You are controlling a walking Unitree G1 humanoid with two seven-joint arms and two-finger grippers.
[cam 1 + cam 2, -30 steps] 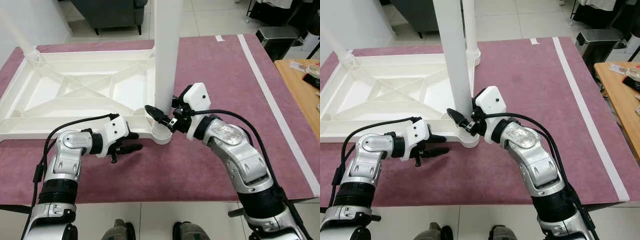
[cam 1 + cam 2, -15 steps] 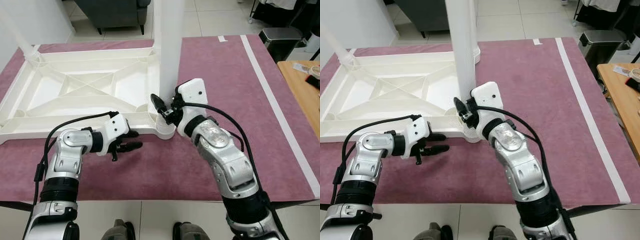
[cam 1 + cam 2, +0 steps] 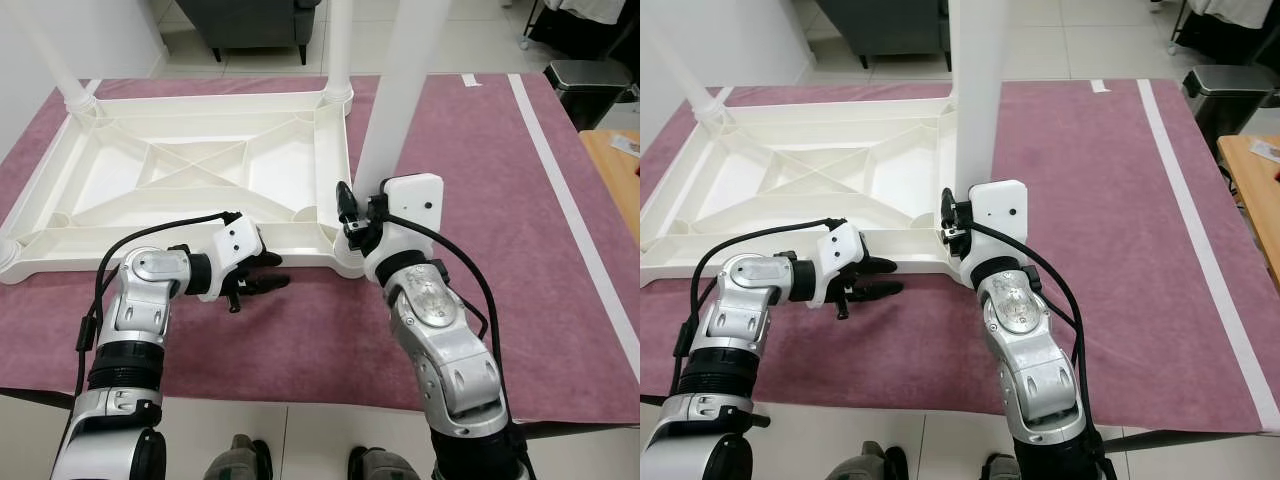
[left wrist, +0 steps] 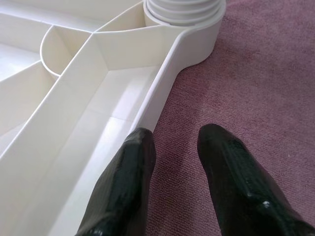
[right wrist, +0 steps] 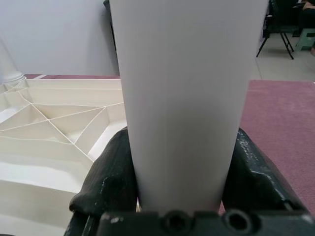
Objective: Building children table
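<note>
A white plastic tabletop (image 3: 200, 180) lies upside down on a purple rug. A white table leg (image 3: 395, 110) stands in its near right corner socket (image 3: 350, 262). My right gripper (image 3: 352, 215) is shut on this leg just above the socket; in the right wrist view the leg (image 5: 179, 98) sits between the two black fingers (image 5: 110, 177). My left gripper (image 3: 262, 275) is open and empty, low over the rug beside the tabletop's near edge (image 4: 147, 98), with one finger (image 4: 128, 191) against that rim.
Two more white legs stand at the far left corner (image 3: 45, 50) and far right corner (image 3: 340, 40). A dark armchair (image 3: 250, 20) is behind the rug, a grey bin (image 3: 580, 80) and a wooden table (image 3: 615, 160) to the right. White tape (image 3: 570, 200) crosses the rug.
The view has shifted. My right wrist has turned on the near side of the leg and its fingers now clasp it. The left gripper has hardly moved.
</note>
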